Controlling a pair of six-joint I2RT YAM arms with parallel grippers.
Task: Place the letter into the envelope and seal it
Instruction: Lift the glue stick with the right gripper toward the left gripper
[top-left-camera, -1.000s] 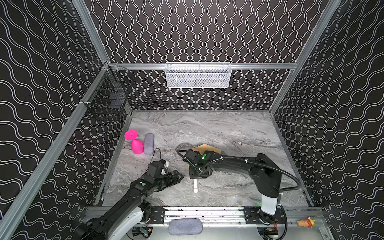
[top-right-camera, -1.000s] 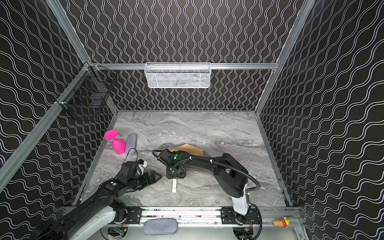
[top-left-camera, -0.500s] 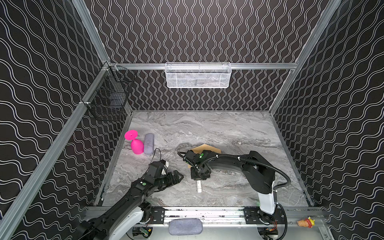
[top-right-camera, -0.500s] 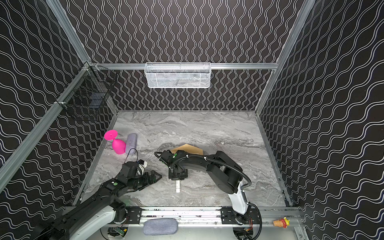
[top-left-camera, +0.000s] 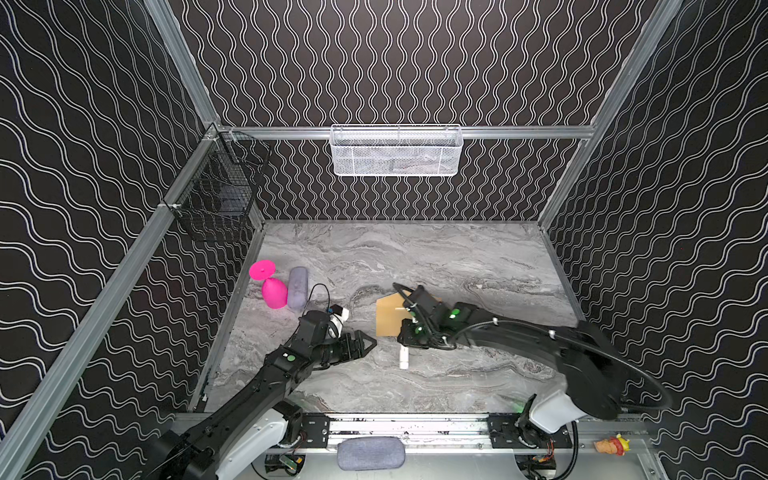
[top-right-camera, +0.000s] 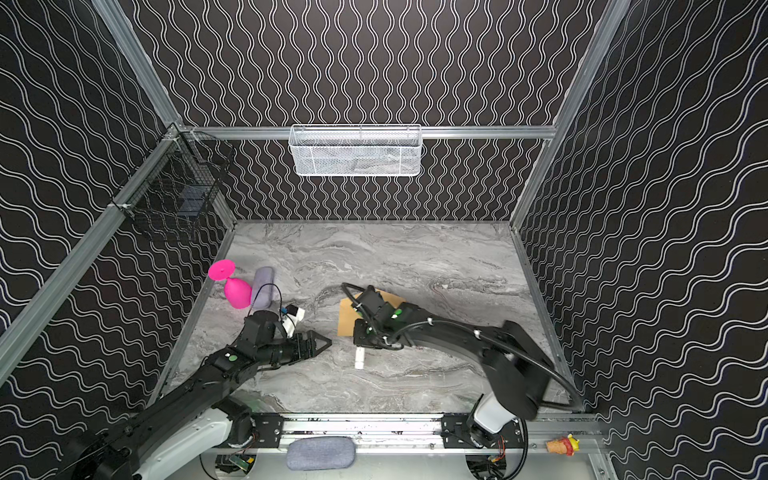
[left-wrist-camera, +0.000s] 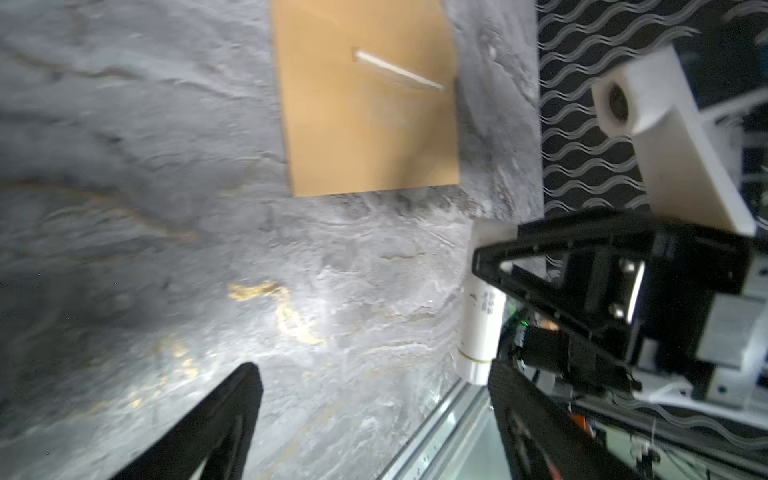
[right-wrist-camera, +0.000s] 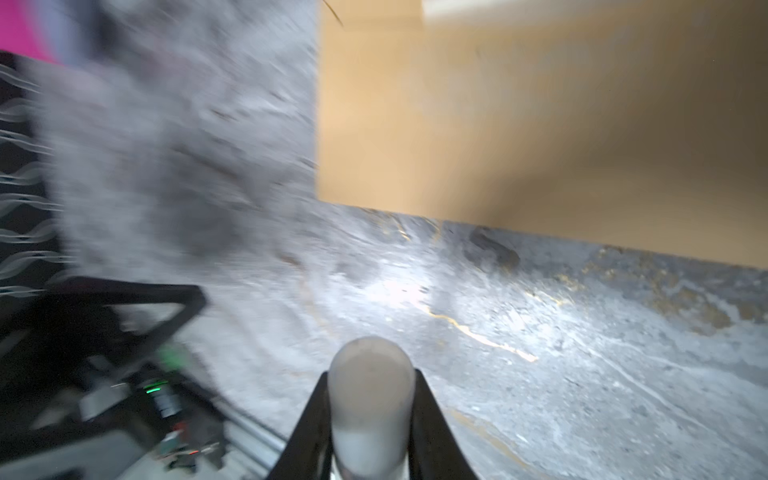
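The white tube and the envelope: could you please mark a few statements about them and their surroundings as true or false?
1. The right gripper is shut on the white tube. True.
2. The left gripper holds the envelope. False: it is open and empty.
3. The envelope lies flat on the table. True.
4. The pink goblet stands upright in the middle of the table. False: it lies on its side near the left wall, beside the grey case.
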